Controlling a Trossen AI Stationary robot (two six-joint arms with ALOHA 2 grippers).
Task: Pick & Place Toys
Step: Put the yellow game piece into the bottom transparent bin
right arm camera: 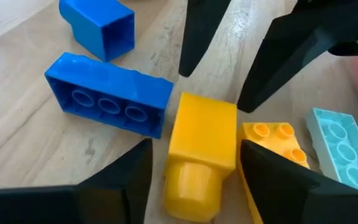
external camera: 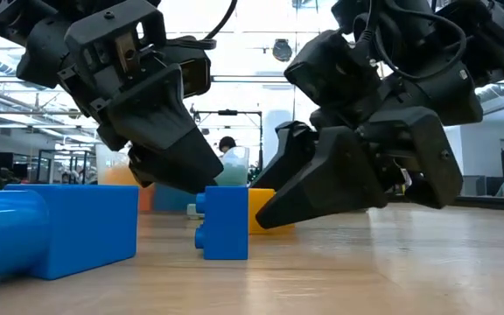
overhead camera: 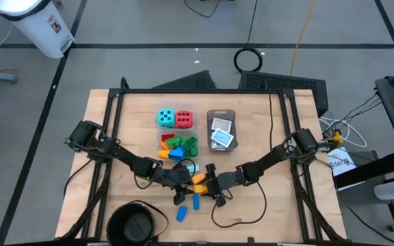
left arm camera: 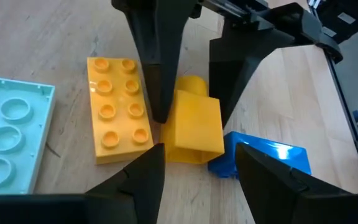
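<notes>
**Two grippers nose to nose over one yellow brick**

Standing by the table, I count two big dice in the clear tub: a teal die [overhead camera: 165, 117] and a red die [overhead camera: 182, 119], side by side. Just in front of them the same tub [overhead camera: 193, 130] holds a heap of small bricks [overhead camera: 178, 145], green, red, yellow and blue; too jumbled to count. The grey tray [overhead camera: 221, 112] beside it carries two white cards [overhead camera: 222, 132].

Loose on the wood I make out two blue bricks, one long [right arm camera: 107, 102] and one short [right arm camera: 99, 24], a yellow studded brick [left arm camera: 117, 109], a pale teal plate [left arm camera: 9, 141], and a yellow brick with a round peg [left arm camera: 193, 122].

That pegged brick lies flat on the table between both claws. The left gripper [left arm camera: 200, 165] and right gripper [right arm camera: 196, 163] meet tip to tip over it, each with fingers parted on either side of it, neither pressing on it as far as I can see. The long blue brick sits tight against it and crowds the right gripper's approach. A round black bowl [overhead camera: 133, 225] sits at the table's near edge.
</notes>
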